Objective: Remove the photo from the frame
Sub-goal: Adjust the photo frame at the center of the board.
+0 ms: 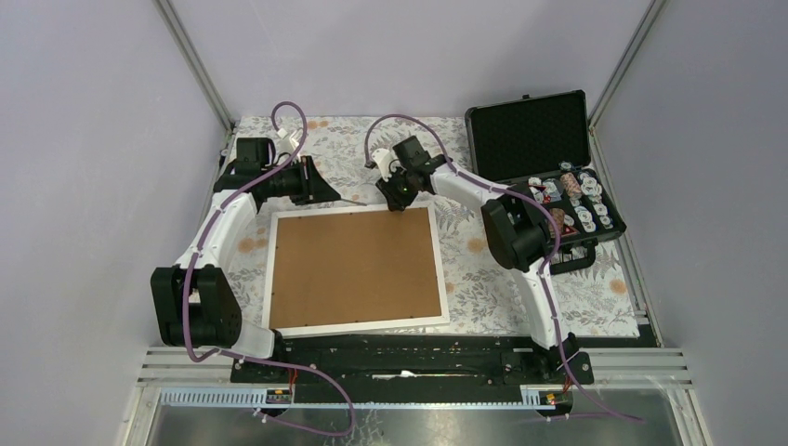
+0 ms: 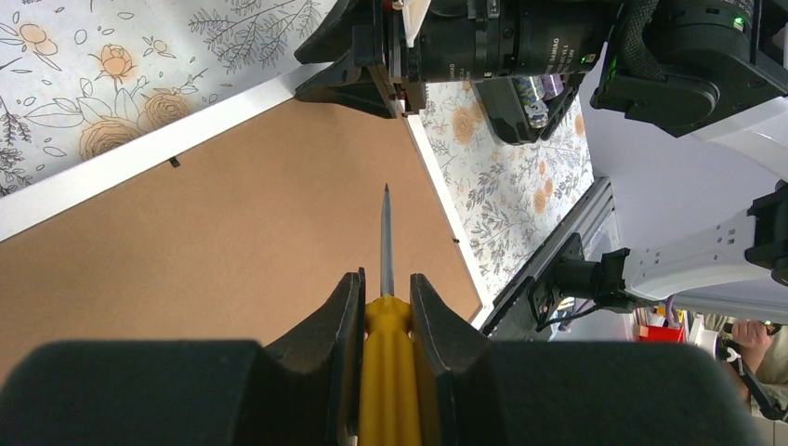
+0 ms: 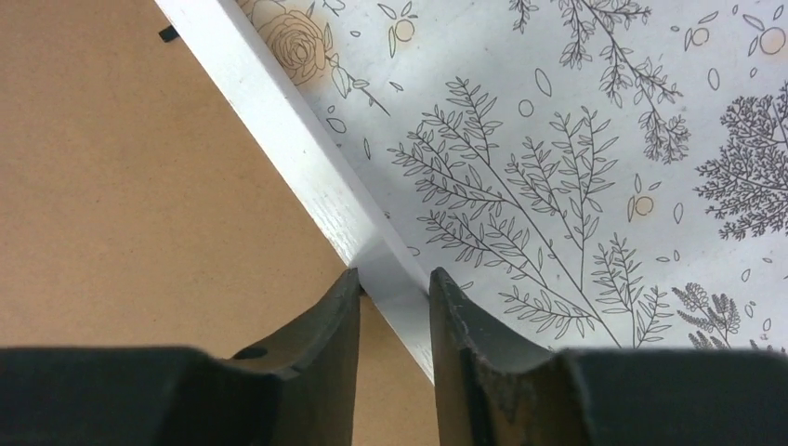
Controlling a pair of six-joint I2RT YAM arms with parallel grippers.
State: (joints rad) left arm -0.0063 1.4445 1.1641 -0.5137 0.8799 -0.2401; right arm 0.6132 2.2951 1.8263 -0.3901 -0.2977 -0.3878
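The frame (image 1: 353,269) lies face down on the flowered cloth, brown fibreboard back up, with a thin white border (image 3: 279,121). The photo is hidden beneath that back. My left gripper (image 1: 327,195) is shut on a yellow-handled screwdriver (image 2: 387,242), whose metal tip hovers over the brown back (image 2: 232,232) near the far edge. My right gripper (image 1: 400,200) sits at the frame's far edge. In the right wrist view, the right gripper (image 3: 395,279) has one jaw on each side of the white border, closing on it. A small black tab (image 3: 168,34) shows at the board's edge.
An open black foam-lined case (image 1: 530,139) with several small items stands at the back right. The flowered cloth (image 1: 576,288) covers the table. A black rail (image 1: 400,358) runs along the near edge by the arm bases. The two wrists are close together at the frame's far edge.
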